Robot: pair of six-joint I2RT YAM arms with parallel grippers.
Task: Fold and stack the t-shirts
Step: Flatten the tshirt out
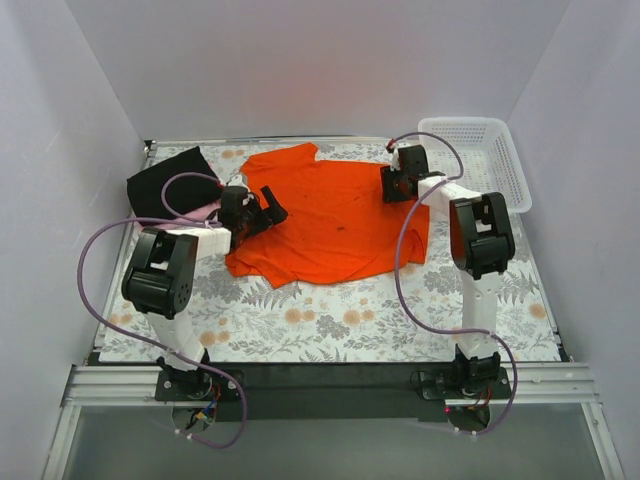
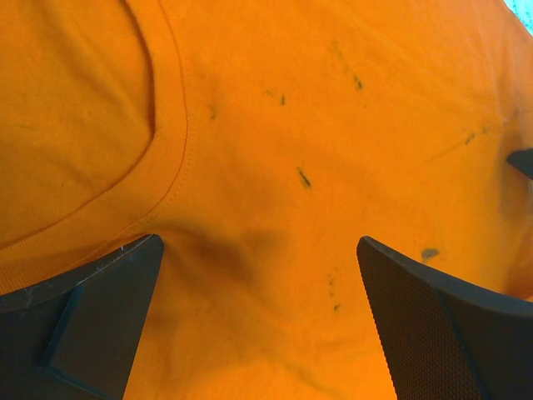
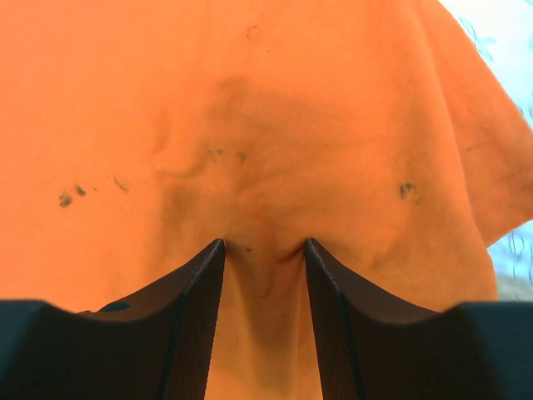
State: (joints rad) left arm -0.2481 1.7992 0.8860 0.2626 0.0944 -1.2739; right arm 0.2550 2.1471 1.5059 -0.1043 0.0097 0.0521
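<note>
Top external view: the orange t-shirt (image 1: 335, 215) lies spread open and unfolded across the middle of the worktop, toward the far edge. The black t-shirt (image 1: 165, 178) sits in the far left corner, looking roughly folded. I'd say two are done and stacked, the black one on a pink one, and one is barely begun. I count three shirts, one basket (image 1: 480, 150) in the far right corner, and two arms. The left gripper (image 1: 270, 211) gapes wide over the cloth beside the collar. The right gripper (image 1: 388, 184) is narrowed on a pinch of orange cloth.
</note>
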